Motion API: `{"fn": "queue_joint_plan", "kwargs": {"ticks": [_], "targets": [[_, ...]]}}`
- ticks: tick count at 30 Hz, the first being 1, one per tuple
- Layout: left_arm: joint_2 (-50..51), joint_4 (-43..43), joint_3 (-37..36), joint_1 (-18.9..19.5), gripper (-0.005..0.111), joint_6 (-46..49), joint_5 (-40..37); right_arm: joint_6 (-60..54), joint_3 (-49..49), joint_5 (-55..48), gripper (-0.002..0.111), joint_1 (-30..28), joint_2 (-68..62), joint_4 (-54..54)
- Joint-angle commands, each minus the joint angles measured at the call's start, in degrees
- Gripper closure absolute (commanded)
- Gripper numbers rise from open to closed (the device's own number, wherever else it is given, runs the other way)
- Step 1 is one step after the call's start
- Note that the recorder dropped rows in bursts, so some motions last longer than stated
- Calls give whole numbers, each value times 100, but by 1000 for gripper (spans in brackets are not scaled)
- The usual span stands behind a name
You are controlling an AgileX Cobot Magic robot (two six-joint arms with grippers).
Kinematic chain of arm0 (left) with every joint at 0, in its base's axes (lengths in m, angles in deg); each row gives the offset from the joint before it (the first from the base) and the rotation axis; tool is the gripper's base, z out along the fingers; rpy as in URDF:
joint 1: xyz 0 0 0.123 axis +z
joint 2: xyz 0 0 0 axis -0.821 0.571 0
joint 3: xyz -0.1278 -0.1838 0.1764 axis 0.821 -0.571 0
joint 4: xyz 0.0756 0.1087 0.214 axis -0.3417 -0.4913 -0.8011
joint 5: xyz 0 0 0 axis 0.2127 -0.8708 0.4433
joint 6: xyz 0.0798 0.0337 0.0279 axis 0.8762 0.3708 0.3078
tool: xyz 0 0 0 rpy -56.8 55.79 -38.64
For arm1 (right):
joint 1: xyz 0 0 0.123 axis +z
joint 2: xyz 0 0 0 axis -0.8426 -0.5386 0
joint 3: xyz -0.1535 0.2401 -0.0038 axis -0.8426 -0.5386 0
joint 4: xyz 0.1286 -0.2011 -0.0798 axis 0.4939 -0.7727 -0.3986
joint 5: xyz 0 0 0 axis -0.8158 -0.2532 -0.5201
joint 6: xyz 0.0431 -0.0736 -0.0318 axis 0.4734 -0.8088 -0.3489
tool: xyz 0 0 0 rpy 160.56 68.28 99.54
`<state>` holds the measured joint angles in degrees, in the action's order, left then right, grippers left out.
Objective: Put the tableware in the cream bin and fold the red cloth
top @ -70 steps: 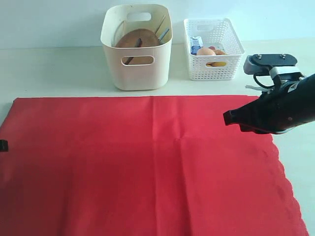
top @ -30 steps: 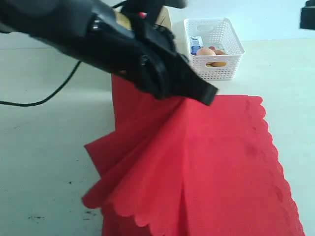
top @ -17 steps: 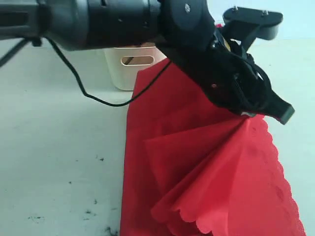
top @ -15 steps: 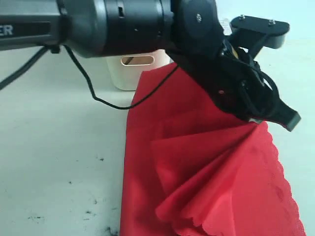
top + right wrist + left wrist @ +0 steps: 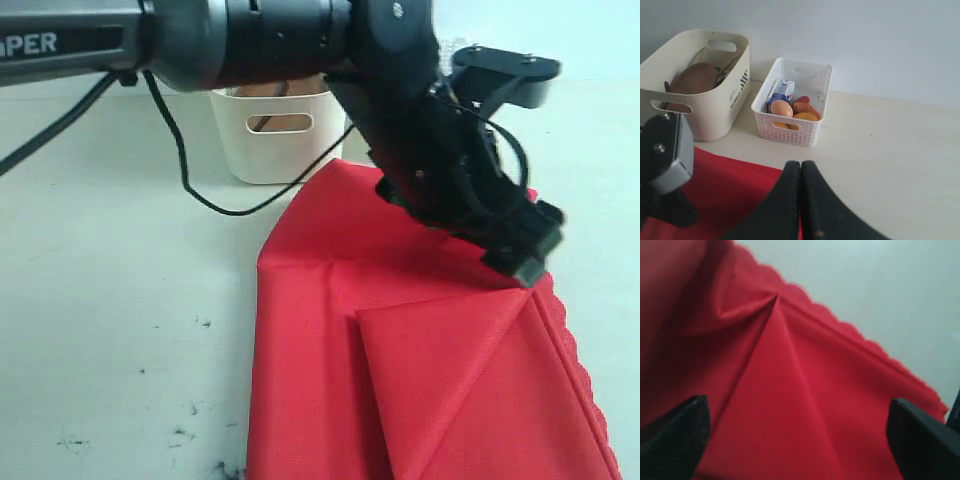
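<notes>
L claw (image 5: 800,440) spread, dropped cloth (image 5: 430,390) corner it pinched 0.5 s back. Cloth now folded over, flat on tabletop (image 5: 120,300) R side. R claw (image 5: 801,197) pressed together, empty. Plate (image 5: 692,77) in bin (image 5: 250,150). First fold looks done.

Cloth (image 5: 790,405) lay in folded layers, with creases converging on one pinched point near its scalloped edge. That edge ran along the bare pale table (image 5: 880,290). The gripper (image 5: 797,440) had its dark fingers (image 5: 677,432) spread wide over the cloth.
</notes>
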<state>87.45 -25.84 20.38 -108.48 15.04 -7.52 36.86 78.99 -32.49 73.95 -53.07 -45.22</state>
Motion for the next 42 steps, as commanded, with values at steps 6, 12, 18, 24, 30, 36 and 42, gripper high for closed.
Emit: {"fn": "queue_joint_plan", "kwargs": {"ticks": [6,12,18,24,30,36,42], "targets": [[-276,-83,-985,827,105,154,-659,-2735,21,-106,108,-24,-1899,3655],[-226,135,-1990,633,104,67,387,-4859,21,247,108,-24,-3410,5448],[211,249,-2176,258,104,12,528,-5157,339,547,108,-24,-4875,5597],[168,467,-2176,-471,104,270,685,-5094,812,1638,108,-35,-5638,4831],[-238,732,-2028,-1495,104,769,813,-5106,1006,2922,108,-246,-5717,4596],[-782,-103,-1978,-2072,104,392,854,-5106,1282,2445,108,-923,-5694,4607],[-1270,-2479,-2045,-1792,104,-1771,172,-4904,1334,1686,108,-1233,-5259,4651]]}}
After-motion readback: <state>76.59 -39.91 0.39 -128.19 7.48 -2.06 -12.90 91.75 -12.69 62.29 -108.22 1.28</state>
